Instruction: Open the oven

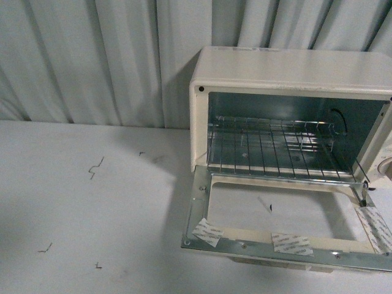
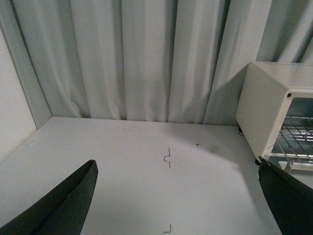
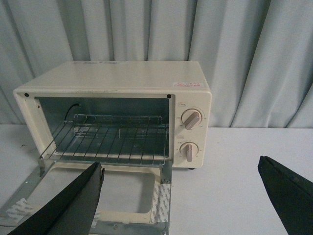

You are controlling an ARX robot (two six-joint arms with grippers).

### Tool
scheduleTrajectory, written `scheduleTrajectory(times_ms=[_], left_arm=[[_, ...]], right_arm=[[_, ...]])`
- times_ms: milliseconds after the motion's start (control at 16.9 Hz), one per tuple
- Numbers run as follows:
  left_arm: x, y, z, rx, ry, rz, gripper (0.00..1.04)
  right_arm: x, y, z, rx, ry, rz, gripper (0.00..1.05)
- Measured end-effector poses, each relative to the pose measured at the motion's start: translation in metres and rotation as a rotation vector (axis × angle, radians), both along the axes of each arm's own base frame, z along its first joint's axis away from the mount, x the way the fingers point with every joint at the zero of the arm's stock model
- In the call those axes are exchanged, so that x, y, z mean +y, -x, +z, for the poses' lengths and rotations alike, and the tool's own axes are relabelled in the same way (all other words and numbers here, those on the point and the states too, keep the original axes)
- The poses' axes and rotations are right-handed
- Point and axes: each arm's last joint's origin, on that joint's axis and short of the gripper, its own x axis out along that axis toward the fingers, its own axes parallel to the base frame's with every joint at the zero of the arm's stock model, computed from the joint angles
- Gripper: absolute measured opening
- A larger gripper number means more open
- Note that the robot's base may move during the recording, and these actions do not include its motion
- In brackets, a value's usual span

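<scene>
A white table (image 1: 92, 208) (marked by a few small dark scratches) stands before pale pleated curtains (image 1: 92, 55). The oven (image 1: 288, 73) sits at the table's right rear, door (image 1: 282, 242) folded down flat, rack (image 1: 275, 147) exposed. Both the left gripper (image 2: 178, 196) and right gripper (image 3: 181, 196) are spread wide, apart from the oven.

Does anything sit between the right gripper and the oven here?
Nothing visible does. The right gripper is open and faces the oven across bare table; the oven's door already lies folded down flat.

Staged test booth, grey curtain (image 1: 92, 55) backdrop, bare white table (image 1: 79, 208)
</scene>
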Motion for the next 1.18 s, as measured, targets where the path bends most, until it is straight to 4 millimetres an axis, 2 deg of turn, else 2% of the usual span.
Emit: scheduleTrajectory(times_ms=[1183], left_arm=[[0.0000, 0.0000, 0.0000, 0.000, 0.000, 0.000, 0.98]], right_arm=[[0.0000, 0.0000, 0.0000, 0.000, 0.000, 0.000, 0.98]])
